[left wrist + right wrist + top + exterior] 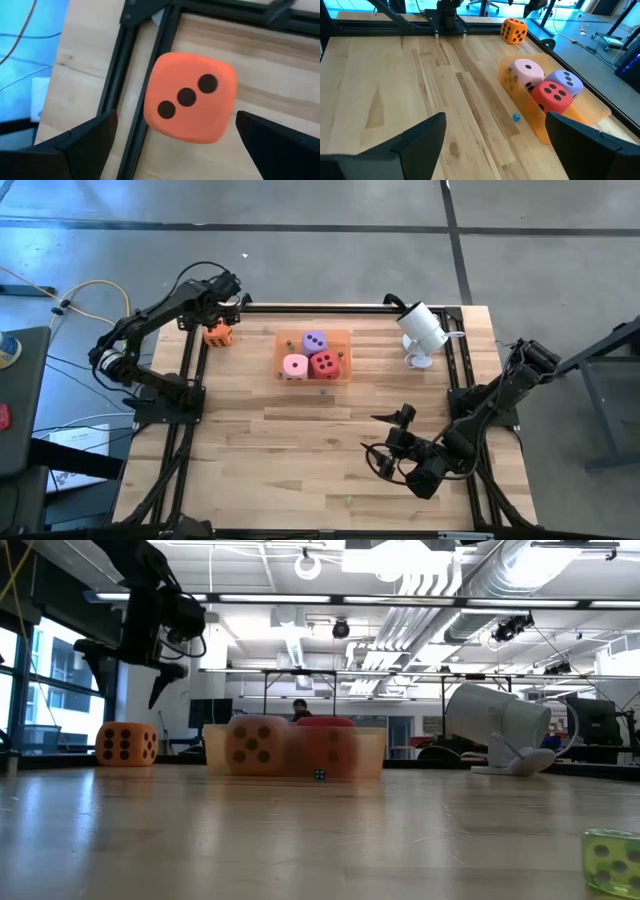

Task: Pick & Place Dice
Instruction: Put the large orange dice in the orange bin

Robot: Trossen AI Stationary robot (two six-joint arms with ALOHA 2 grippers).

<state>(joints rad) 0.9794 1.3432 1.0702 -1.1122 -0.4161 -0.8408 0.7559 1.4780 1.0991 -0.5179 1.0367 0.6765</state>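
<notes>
No writing or labels readable anywhere, just pips. The orange die (219, 334) sits upper left of the high view on the table (300, 450), three pips up, outside the tray (345, 338). Pink (295, 365), red (324, 364) and purple (315, 341) dice are in the tray. The left gripper (226, 298) hovers over the orange one, fingers spread wide, probably not touching. The right gripper (392, 431) waits lower right, jaws apart, holding nothing.

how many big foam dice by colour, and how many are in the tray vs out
orange die: 1, out on the table
pink die: 1, in the tray
red die: 1, in tray
purple die: 1, in tray
total: 4 dice, 3 in, 1 out
</notes>
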